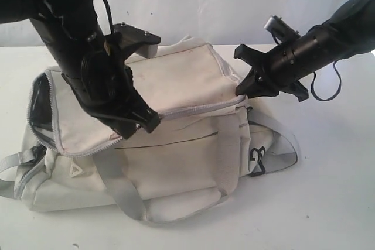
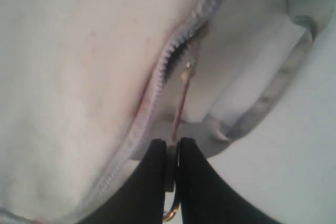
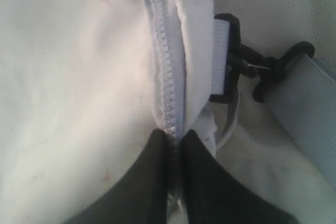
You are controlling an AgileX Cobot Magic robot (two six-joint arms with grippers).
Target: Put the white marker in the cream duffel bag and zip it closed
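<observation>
The cream duffel bag [image 1: 176, 162] lies on its side on the white table [image 1: 328, 191]. The left end of its top zipper gapes and dark lining [image 1: 38, 100] shows there. From the middle to the right end the zipper [image 1: 199, 106] is closed. My left gripper [image 1: 146, 122] [image 2: 172, 142] is shut on the zipper pull [image 2: 181, 106], just below a short open gap in the teeth [image 2: 167, 61]. My right gripper [image 1: 241, 89] [image 3: 175, 134] is shut on the bag's fabric at the zipper's [image 3: 168, 66] right end. The white marker is out of view.
A grey webbing strap [image 1: 117, 188] loops over the bag's front. A black buckle [image 1: 256, 159] [image 3: 247, 66] and strap hang at its right end. A black cable [image 1: 325, 89] hangs in a loop from the right arm. A white wall stands behind.
</observation>
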